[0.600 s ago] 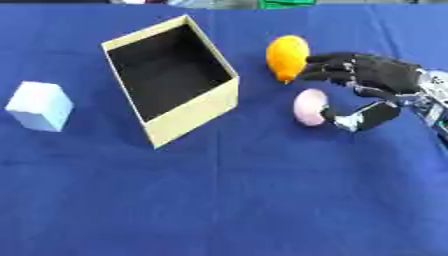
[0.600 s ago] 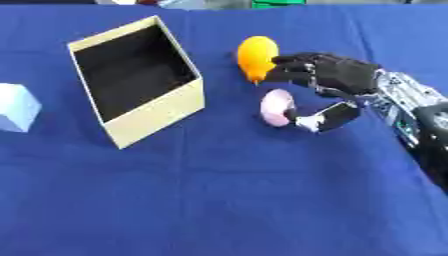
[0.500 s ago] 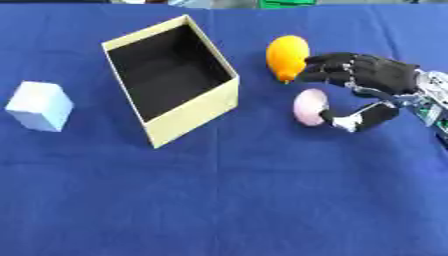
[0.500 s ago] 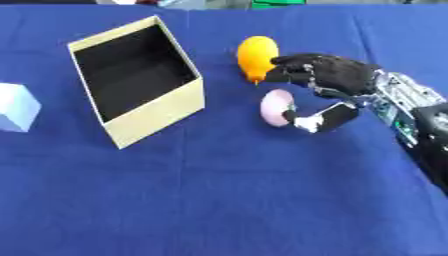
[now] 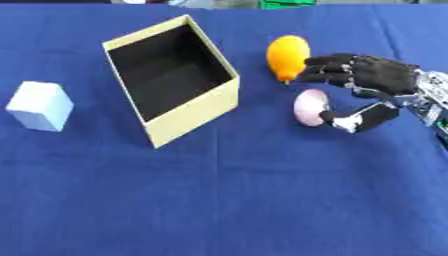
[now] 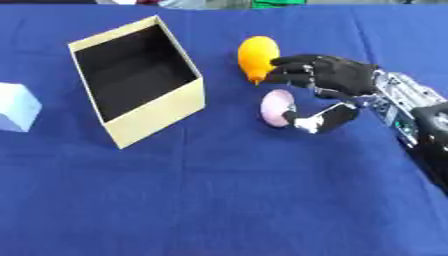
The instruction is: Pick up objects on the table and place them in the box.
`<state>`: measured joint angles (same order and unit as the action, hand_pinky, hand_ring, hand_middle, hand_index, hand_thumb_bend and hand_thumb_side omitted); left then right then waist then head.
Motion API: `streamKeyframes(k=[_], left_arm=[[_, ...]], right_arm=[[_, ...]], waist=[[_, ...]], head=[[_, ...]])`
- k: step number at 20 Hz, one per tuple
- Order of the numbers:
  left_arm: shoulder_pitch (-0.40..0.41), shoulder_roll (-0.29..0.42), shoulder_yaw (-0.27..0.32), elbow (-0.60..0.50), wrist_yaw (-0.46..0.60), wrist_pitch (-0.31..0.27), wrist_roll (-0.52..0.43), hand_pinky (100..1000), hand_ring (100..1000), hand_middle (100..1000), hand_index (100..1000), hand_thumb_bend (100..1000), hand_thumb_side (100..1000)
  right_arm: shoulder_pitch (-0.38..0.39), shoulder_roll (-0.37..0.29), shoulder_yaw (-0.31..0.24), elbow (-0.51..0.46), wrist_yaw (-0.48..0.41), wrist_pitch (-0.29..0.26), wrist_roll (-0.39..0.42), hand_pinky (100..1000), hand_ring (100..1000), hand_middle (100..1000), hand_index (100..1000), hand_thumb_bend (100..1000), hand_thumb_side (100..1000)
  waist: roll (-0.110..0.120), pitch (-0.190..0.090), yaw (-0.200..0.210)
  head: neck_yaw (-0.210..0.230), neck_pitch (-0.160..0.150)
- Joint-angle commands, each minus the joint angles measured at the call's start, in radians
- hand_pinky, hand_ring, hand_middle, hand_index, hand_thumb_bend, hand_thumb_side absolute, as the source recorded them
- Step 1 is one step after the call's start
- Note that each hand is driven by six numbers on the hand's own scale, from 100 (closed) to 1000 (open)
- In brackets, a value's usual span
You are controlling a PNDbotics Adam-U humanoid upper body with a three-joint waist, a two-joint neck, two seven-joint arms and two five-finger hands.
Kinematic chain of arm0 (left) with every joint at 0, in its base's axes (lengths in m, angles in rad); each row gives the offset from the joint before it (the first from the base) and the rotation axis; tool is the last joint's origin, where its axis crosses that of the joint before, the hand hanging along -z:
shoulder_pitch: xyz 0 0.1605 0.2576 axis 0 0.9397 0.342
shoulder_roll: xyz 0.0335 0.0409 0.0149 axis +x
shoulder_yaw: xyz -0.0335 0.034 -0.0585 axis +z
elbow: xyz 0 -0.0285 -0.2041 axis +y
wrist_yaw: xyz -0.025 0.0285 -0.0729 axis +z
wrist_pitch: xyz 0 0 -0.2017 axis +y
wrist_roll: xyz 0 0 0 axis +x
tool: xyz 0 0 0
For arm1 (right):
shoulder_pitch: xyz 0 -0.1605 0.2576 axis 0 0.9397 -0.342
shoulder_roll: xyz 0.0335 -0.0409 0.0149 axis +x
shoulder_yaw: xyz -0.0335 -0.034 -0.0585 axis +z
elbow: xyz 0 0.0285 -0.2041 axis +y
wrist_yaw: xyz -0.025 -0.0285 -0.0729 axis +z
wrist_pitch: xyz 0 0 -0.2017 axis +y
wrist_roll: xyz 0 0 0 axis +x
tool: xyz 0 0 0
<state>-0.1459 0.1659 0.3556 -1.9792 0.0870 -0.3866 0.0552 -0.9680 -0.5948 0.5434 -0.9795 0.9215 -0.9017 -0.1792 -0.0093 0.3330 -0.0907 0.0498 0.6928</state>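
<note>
Pink egg-shaped obj [image 5: 309, 107] on blue cloth, right of box [image 5: 171, 85], below orange fruit [image 5: 287, 55]. Right hand [image 5: 372, 82] half-curled around it, thumb touching underside, fingers above, not closed yet. Prob light, smooth, slippery; grab across widest part.

Blue tablecloth [image 5: 262, 200] – green bit [image 5: 289, 3] far edge

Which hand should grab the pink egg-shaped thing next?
Right. The right hand is already around the pink object, thumb beside it and fingers above. No left hand shows in either view.
</note>
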Motion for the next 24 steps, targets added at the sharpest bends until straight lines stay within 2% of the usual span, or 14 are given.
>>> streamKeyframes(k=[1, 12, 15, 24], left_arm=[[-0.008, 0.009, 0.007, -0.021, 0.004, -0.001, -0.002, 740, 650, 712, 816, 414, 1000], [-0.008, 0.007, 0.008, -0.021, 0.005, -0.001, -0.005, 740, 651, 710, 815, 415, 1000], [-0.008, 0.006, 0.008, -0.021, 0.005, -0.001, -0.007, 740, 651, 710, 815, 406, 1000], [-0.009, 0.005, 0.009, -0.021, 0.006, -0.001, -0.009, 740, 651, 709, 813, 408, 1000]], right_arm=[[-0.016, -0.015, -0.009, -0.007, 0.011, -0.002, 0.008, 907, 1000, 875, 1000, 140, 831], [-0.015, 0.0, -0.014, 0.007, 0.008, -0.005, 0.048, 905, 994, 849, 1000, 118, 756], [-0.014, 0.001, -0.02, 0.01, 0.003, -0.004, 0.054, 906, 993, 840, 1000, 110, 709], [-0.009, 0.001, -0.02, 0.022, -0.031, -0.005, 0.089, 914, 1000, 848, 1000, 100, 639]], waist=[[-0.001, -0.02, 0.001], [0.0, -0.017, 0.003], [0.0, -0.015, 0.004], [-0.001, -0.013, 0.008]], head=[[-0.002, -0.011], [-0.003, -0.01], [-0.003, -0.011], [-0.002, -0.012]])
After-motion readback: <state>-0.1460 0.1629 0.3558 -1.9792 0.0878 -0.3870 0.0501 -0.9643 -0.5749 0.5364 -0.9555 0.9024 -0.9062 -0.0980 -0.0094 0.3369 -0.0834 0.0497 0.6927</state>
